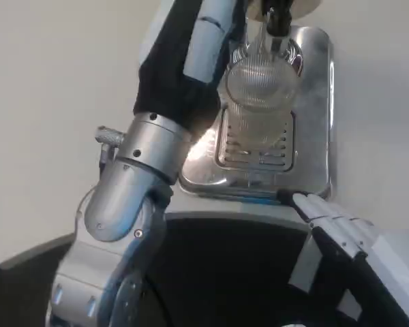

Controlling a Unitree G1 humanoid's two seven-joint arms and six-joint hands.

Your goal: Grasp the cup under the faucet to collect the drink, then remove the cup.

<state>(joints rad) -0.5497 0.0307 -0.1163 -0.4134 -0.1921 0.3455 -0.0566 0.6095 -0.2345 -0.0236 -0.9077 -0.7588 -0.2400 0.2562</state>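
A clear ribbed cup (259,95) stands on the slotted grate of a shiny metal drip tray (313,136), right below the black faucet (278,19) at the top edge. My left arm reaches up from the lower left. My left hand (215,37) is against the cup's left side, and its fingers are hidden, so I cannot tell whether it grips the cup. My right hand (334,221) lies low at the tray's front right corner, fingers stretched out and holding nothing.
The left forearm and elbow (133,177) cover the tray's left part and the table beside it. A dark rounded body part (232,272) fills the lower frame. White table (48,102) lies to the left and right of the tray.
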